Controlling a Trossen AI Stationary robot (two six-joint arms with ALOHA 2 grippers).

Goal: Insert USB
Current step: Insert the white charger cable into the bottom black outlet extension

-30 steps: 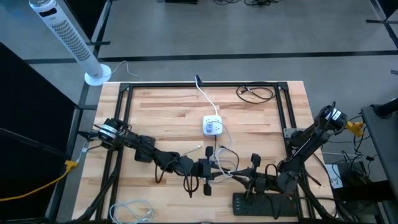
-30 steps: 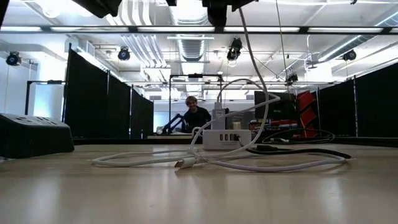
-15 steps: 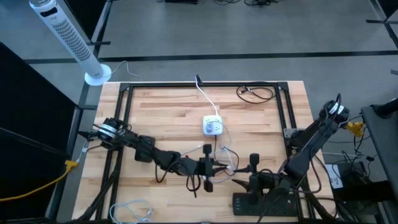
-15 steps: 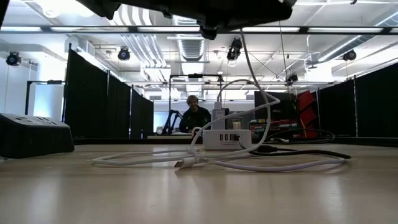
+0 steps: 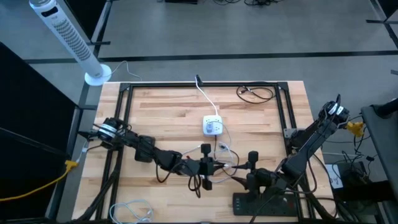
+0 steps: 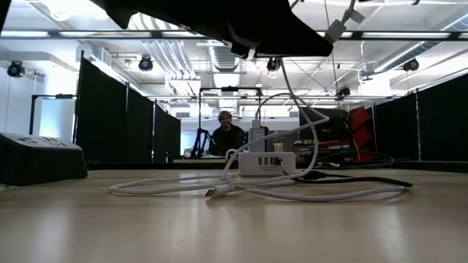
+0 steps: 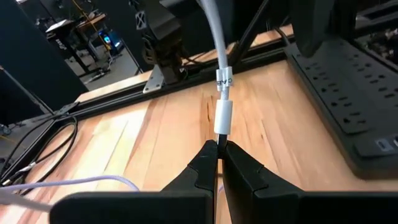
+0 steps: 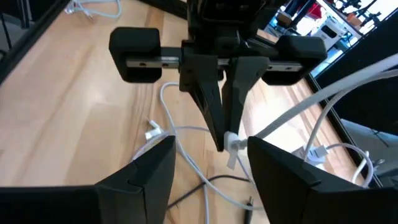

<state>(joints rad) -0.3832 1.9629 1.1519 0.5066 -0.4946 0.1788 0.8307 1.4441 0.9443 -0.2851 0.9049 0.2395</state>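
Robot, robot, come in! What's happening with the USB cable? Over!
Left gripper shut on white USB cable. Right gripper open, facing it. Charger hub waiting beyond. Loose cable loops around it.

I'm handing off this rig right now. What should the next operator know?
Left pincer: shut on the white cable, pinched by its plug's tip, above the table.
Right pincer: open, facing the left one near the cable, holding nothing.
Charger hub: mid-table, all ports but one free as far as the low view shows.
Done: cable picked up.
Left: carry the plug to the hub and insert it.
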